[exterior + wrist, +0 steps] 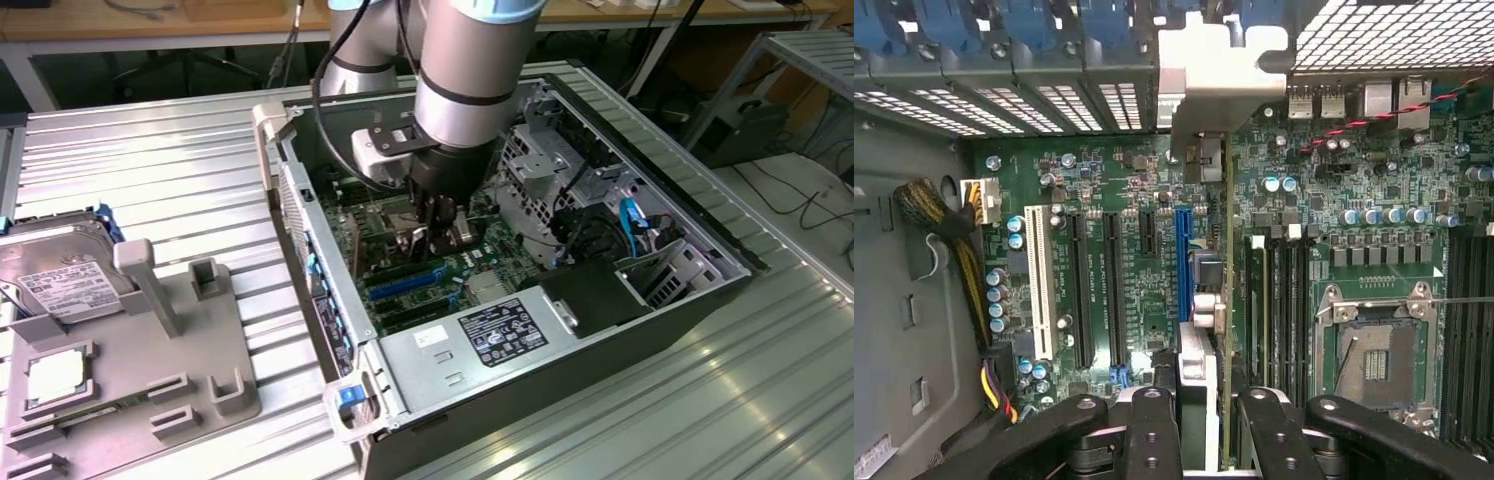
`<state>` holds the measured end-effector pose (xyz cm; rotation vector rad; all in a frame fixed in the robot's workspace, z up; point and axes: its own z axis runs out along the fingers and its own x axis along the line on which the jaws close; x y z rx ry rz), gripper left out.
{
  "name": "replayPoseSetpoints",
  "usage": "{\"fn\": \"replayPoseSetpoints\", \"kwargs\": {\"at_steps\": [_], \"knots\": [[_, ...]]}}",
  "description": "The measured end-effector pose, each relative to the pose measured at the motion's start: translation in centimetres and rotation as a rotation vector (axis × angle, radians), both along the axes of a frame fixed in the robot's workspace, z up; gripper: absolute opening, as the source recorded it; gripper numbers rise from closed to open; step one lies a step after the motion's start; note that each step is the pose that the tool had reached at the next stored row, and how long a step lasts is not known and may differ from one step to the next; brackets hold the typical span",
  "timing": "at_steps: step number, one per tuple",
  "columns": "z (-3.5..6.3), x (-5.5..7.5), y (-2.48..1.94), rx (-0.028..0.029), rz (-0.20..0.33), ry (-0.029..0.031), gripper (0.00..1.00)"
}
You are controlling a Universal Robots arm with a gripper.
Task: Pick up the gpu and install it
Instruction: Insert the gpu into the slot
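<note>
Now gpu (pixel 1216 330) between tool (pixel 1209 425) fingers

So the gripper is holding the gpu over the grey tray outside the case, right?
Not quite. The gripper is holding the gpu, but inside the open computer case, edge-on over the motherboard slots, not over the grey tray. The wrist view shows it.

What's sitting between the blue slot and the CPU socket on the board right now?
The gpu, seen edge-on and held upright in the gripper, plus black memory slots; clearest in the wrist view.
</note>
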<state>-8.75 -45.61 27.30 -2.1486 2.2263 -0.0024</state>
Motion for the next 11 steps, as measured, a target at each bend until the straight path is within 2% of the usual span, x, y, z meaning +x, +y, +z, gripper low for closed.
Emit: {"fn": "replayPoseSetpoints", "kwargs": {"at_steps": [1, 2, 4, 5, 8, 11], "knots": [[-0.75, -0.2, -0.02, 0.0003, 0.001, 0.0, 0.28], [-0.98, -0.4, -0.09, 0.0004, 0.001, -0.0001, 0.28], [-1.57, -0.9, -0.67, 0.0002, 0.001, 0.0, 0.28], [-1.69, -1.0, -0.75, 0.0003, 0.001, 0.0, 0.28], [-2.71, -1.7, -0.76, 0.0002, 0.001, 0.0003, 0.28], [-2.93, -1.8, -0.75, 0.0002, 0.001, 0.0003, 0.28]]}}
